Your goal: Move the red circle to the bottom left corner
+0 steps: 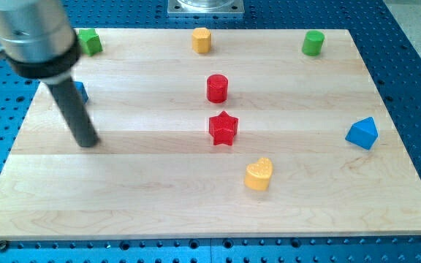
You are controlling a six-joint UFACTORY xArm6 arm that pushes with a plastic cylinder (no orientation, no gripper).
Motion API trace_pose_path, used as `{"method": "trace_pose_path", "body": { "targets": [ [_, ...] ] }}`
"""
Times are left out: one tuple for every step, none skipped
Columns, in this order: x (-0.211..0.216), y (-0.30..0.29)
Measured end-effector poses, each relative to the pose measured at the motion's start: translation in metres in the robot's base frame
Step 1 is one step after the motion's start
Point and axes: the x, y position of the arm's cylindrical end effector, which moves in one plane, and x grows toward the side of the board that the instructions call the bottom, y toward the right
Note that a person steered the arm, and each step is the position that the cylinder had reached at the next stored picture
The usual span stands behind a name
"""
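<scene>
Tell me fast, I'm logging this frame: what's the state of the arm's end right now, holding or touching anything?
My tip: a bare rod, nothing to open or close, holding nothing, touching no block; it sits far to the view's left of the red circle.

- Red circle [217,88] sits mid-tabletop [123,212]; red star [224,128] just below it, apart.
- Yellow heart [259,174] below-right of the star; blue triangle [362,134] far right.
- 3 along the top edge: green block [90,42] left, yellow block [202,39] middle, green circle [313,42] right.
- My tip [86,141] at the view's left, well apart from the red circle; blue block [81,91] partly behind the rod.
</scene>
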Motion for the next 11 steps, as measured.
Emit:
{"method": "trace_pose_path", "body": {
  "targets": [
    [0.000,0.029],
    [0.004,0.041],
    [0.018,0.108],
    [0.067,0.201],
    [0.063,0.303],
    [0.047,0.334],
    [0.018,0.360],
    [0.017,0.407],
    [0.004,0.424],
    [-0.043,0.416],
    [-0.030,0.386]
  ]
}}
